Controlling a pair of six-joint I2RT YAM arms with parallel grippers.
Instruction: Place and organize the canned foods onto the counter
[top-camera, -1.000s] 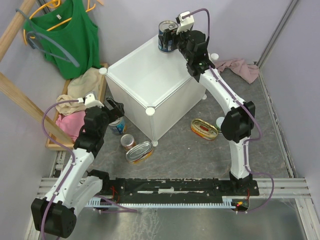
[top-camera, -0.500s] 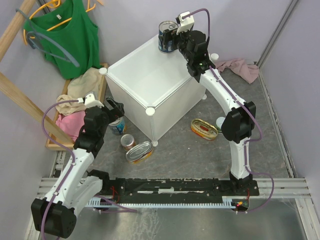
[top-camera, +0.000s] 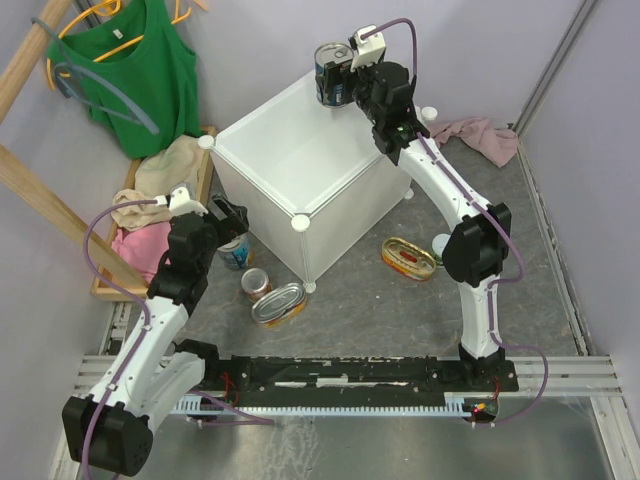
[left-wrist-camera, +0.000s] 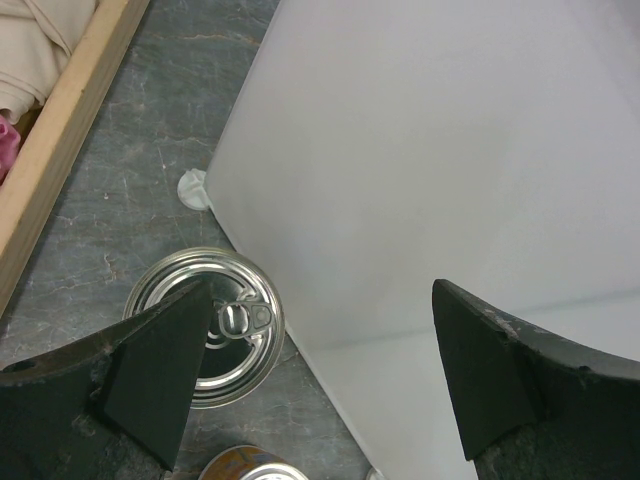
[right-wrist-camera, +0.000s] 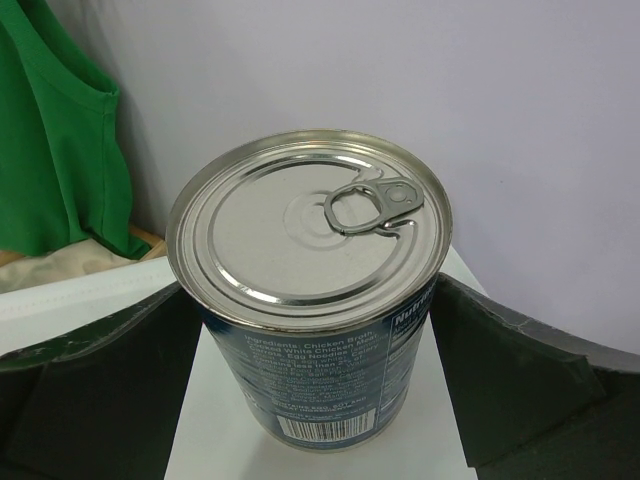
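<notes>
Right hand (right-wrist-camera: 315, 295) has just let go. Its fingers now stand spread on either side of the tall blue-labelled can (right-wrist-camera: 310, 230), where a second ago they were closer in on it. In the wrist view a strip of white shows between the can's body and each finger. The can stands upright, pull-tab up, on the far corner of the white counter (top-camera: 300, 150), in the upper middle of the overhead view. One can therefore looks delivered. The hand now needs only to back away without nudging it, since the can sits close to the edge.

Left hand (left-wrist-camera: 322, 298) has not moved. Its fingers are apart and hold nothing, and it hangs over a small silver-lidded can (left-wrist-camera: 215, 325) on the grey surface at the counter's foot. An orange-red can (top-camera: 256, 283), an oval tin (top-camera: 279, 304) beside it and a second oval tin (top-camera: 408, 258) lie in the lower middle of the overhead view. Most of the job seems still ahead.
</notes>
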